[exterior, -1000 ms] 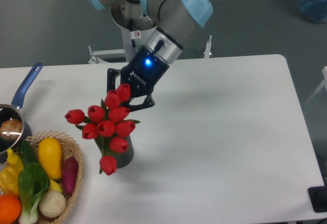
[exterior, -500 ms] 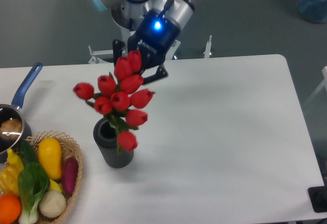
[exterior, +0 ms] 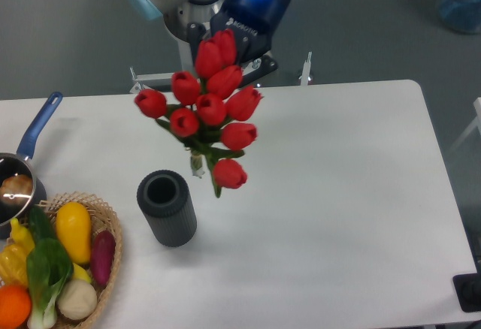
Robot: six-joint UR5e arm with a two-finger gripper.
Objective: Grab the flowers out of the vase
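The flowers (exterior: 210,111), a bunch of red tulip buds with green leaves and stems, hang in the air above the table, clear of the vase. My gripper (exterior: 225,55) is shut on the top of the bunch, its fingers mostly hidden behind the buds. The vase (exterior: 166,207), a dark grey ribbed cylinder, stands upright and empty on the white table, below and left of the flowers. The stem ends hang just right of the vase's mouth.
A wicker basket (exterior: 101,213) with vegetables sits at the front left. A blue-handled pan (exterior: 34,137) lies at the left edge. The robot base (exterior: 188,21) stands behind the table's far edge. A dark object (exterior: 470,291) sits at the front right corner.
My gripper has risen up and to the right with the flowers. The stems have come fully out of the vase, which stays in place and now shows an empty mouth.
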